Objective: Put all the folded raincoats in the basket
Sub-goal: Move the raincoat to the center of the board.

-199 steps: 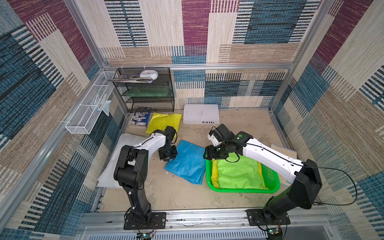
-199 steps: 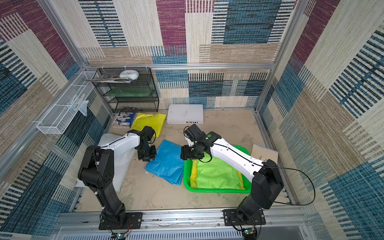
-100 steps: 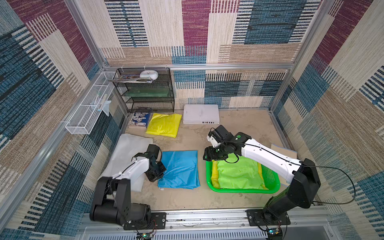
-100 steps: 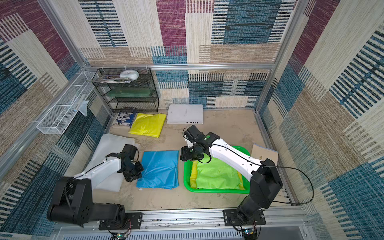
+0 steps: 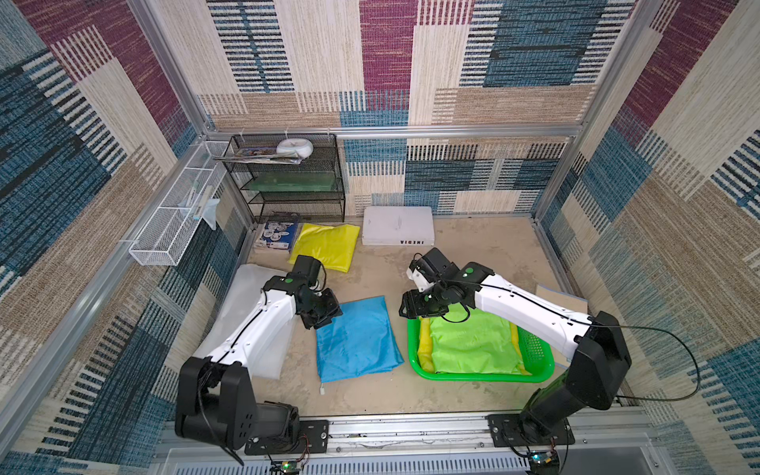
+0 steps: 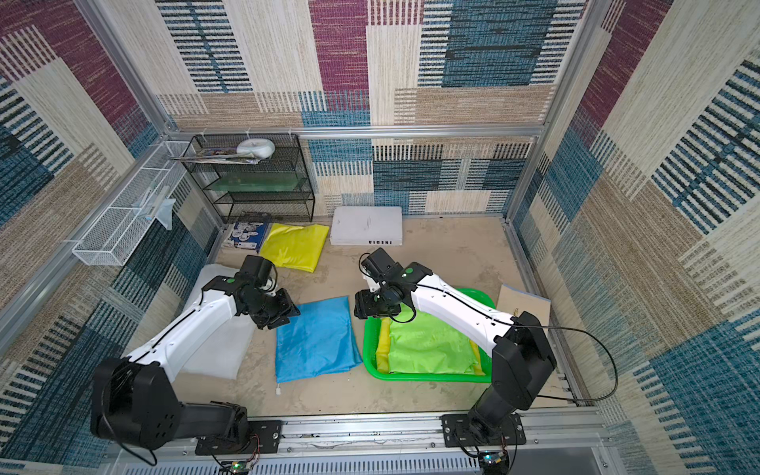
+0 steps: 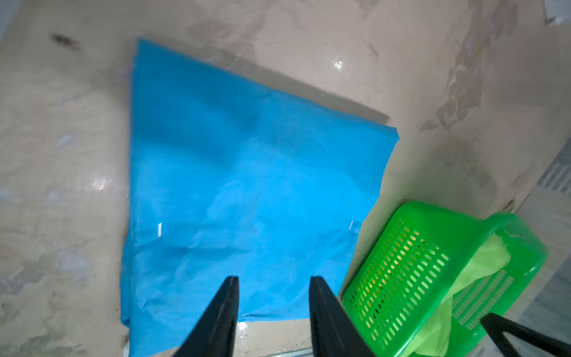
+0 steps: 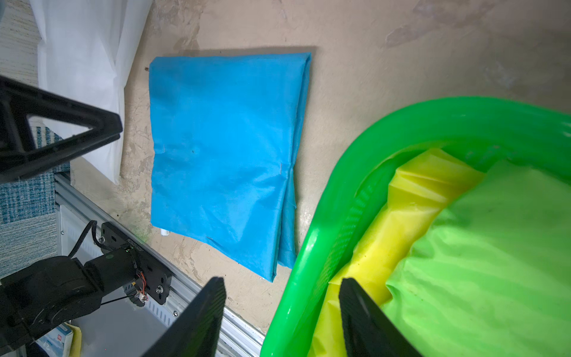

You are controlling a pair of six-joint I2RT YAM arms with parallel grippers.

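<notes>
Left fingers spread (empty) over blue raincoat edge — right fingers spread over basket.

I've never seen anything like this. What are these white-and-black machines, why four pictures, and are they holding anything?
They are two robot arms fixed to a rail at the table's front edge, each ending in a two-fingered gripper. Two pictures look down on the whole table, nearly alike; the two close-ups come from a camera on each wrist. On the table lies a folded blue raincoat beside a green basket, which already holds a lime-green raincoat over a yellow raincoat. Farther back lie a loose yellow raincoat, a white box and a black rack. The left gripper hangs open at the blue raincoat's edge; the right gripper is open over the basket's corner. Neither holds anything.
</notes>
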